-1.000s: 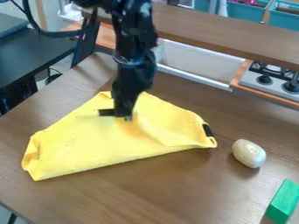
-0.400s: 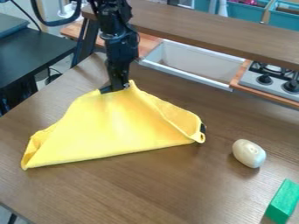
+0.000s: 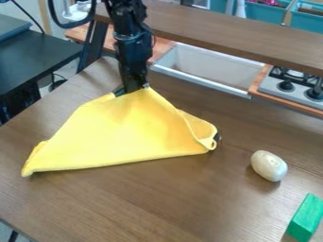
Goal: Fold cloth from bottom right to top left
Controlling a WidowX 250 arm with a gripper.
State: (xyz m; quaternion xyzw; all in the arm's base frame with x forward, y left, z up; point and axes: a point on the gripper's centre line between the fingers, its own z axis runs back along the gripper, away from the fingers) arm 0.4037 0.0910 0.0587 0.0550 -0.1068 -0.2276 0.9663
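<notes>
So I'm clamping the yellow cloth point(image 3: 120, 134) by its top in the gripper point(image 3: 131, 90), the rest draping below over the table point(image 3: 189, 203), and I'm pointing the arm point(image 3: 131, 45) almost straight down.

Cloth point(image 3: 126, 134) on my table point(image 3: 157, 198), two small things to its right.
As the camera sees it, my gripper point(image 3: 132, 90) is at the cloth's far edge; the rounded object point(image 3: 268, 166) lies to the right, the block point(image 3: 306, 218) nearer the front. Behind my table is the basin point(image 3: 205, 66), with the stove point(image 3: 291, 85) to its right; a side table point(image 3: 38, 56) stands back left, bins point(image 3: 262, 12) back right.
</notes>
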